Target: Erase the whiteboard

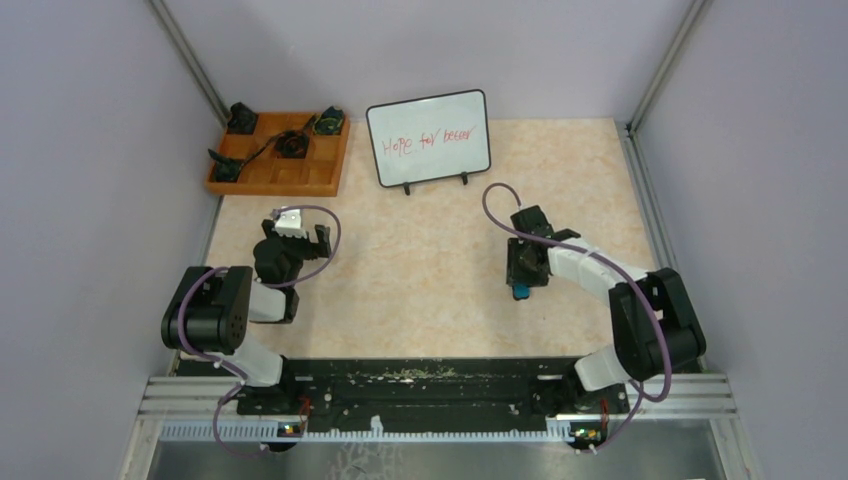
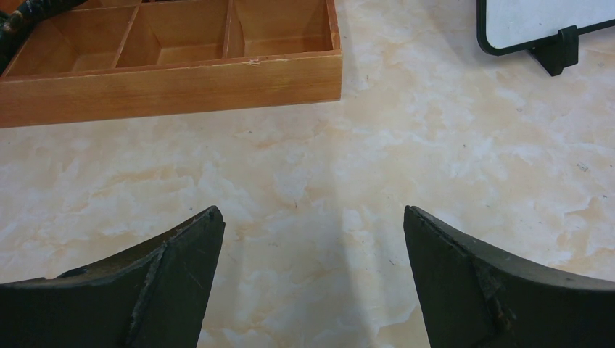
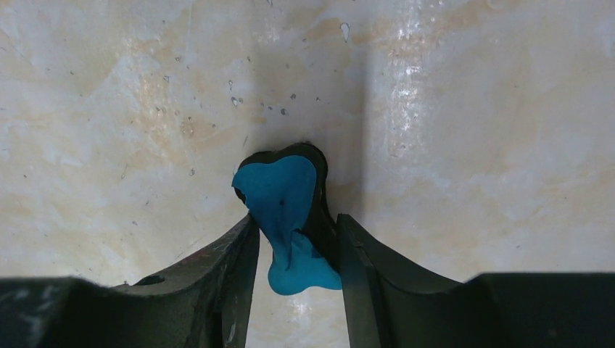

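The whiteboard (image 1: 428,138) stands on two black feet at the back of the table, with red handwriting across it; its lower corner and one foot show in the left wrist view (image 2: 544,22). My right gripper (image 1: 521,283) points down at the table right of centre, well in front of the board. Its fingers are part open around a blue eraser (image 3: 279,196) with a black backing, whose blue end also shows from above (image 1: 521,293). My left gripper (image 2: 312,217) is open over bare table at the left, holding nothing.
An orange wooden compartment tray (image 1: 278,178) sits at the back left, beside the board, its front wall close ahead in the left wrist view (image 2: 181,80). Dark small parts joined by a cable (image 1: 290,143) lie in its compartments. Grey walls enclose the table on three sides.
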Action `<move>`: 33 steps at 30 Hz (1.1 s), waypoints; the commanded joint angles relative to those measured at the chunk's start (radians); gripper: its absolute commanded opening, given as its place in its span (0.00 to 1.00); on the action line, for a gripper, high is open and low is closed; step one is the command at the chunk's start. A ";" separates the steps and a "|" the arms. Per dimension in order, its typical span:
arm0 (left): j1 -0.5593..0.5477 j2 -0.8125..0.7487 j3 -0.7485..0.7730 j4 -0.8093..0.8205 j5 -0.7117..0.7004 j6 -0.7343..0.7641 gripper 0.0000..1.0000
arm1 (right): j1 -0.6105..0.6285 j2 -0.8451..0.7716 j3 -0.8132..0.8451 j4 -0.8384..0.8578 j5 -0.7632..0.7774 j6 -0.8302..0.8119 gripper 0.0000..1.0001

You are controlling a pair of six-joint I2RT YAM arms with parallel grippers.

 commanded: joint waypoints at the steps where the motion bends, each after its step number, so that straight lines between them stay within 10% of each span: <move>1: 0.000 0.009 0.000 0.042 -0.001 -0.002 0.98 | 0.009 -0.068 -0.011 -0.010 0.015 0.017 0.44; 19: -0.001 0.009 0.000 0.043 -0.001 -0.002 0.98 | 0.009 -0.040 -0.040 0.027 0.006 0.019 0.23; 24: 0.000 0.009 0.000 0.043 -0.001 -0.002 0.97 | 0.009 -0.030 -0.045 0.041 -0.011 0.020 0.01; 33: -0.001 0.009 0.000 0.043 -0.001 -0.003 0.99 | 0.053 -0.192 -0.017 0.034 0.021 0.044 0.00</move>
